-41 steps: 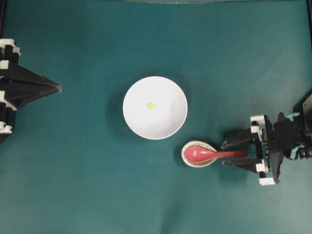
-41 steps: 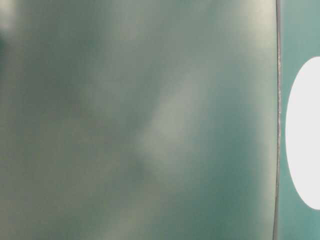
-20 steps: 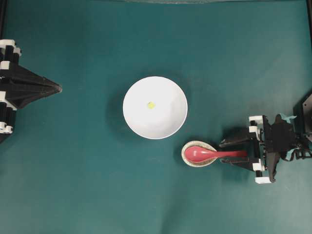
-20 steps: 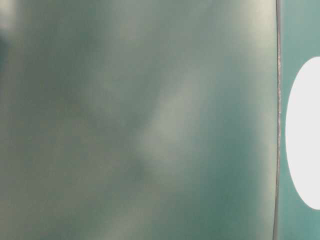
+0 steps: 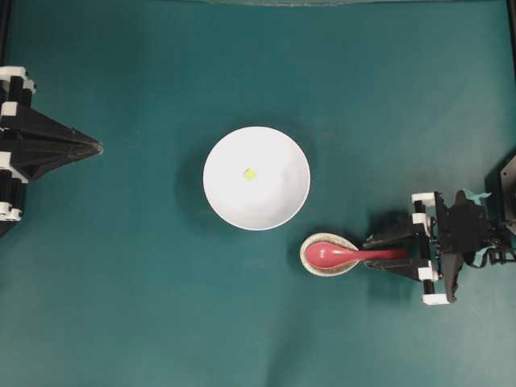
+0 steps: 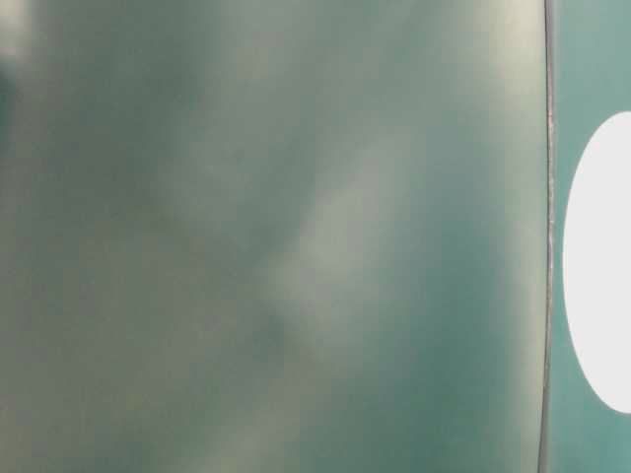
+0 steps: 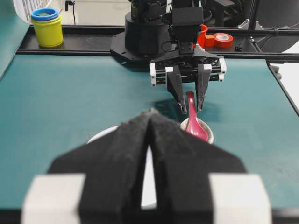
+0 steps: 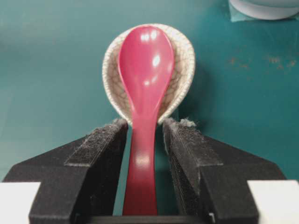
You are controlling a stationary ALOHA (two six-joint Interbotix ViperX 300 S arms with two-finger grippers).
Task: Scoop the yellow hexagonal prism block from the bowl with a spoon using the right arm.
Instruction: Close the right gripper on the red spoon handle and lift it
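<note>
**Right end effector narrowing on the spoon handle**

Overhead view: right end effector (image 5: 387, 254) sits at the handle of the spoon (image 5: 355, 255), one finger on each side. Compared with a second ago the gap between the fingers has narrowed markedly; they now lie just beside the handle. Spoon's scoop rests in the speckled spoon rest (image 5: 311, 247), unmoved. Bowl (image 5: 222, 201) stands near the middle of the tabletop (image 5: 161, 322), with the yellow block (image 5: 250, 173) lying inside, slightly above centre. Left end effector (image 5: 93, 147) is parked well apart at the left edge, fingers together.

Table-level view: blurred green; only a white edge of the bowl (image 6: 596, 266) shows. Nothing useful.

Left wrist view: left fingers pressed shut in the foreground; beyond them the right end effector (image 7: 189, 109) straddles the spoon (image 7: 195, 123).

Right wrist view: the handle of the spoon (image 8: 142, 154) runs between the pads (image 8: 105, 154). A thin gap remains on each side, so not yet clamped.

Judgement: grasp is under way, not complete. Block untouched; scooping has not begun.
</note>
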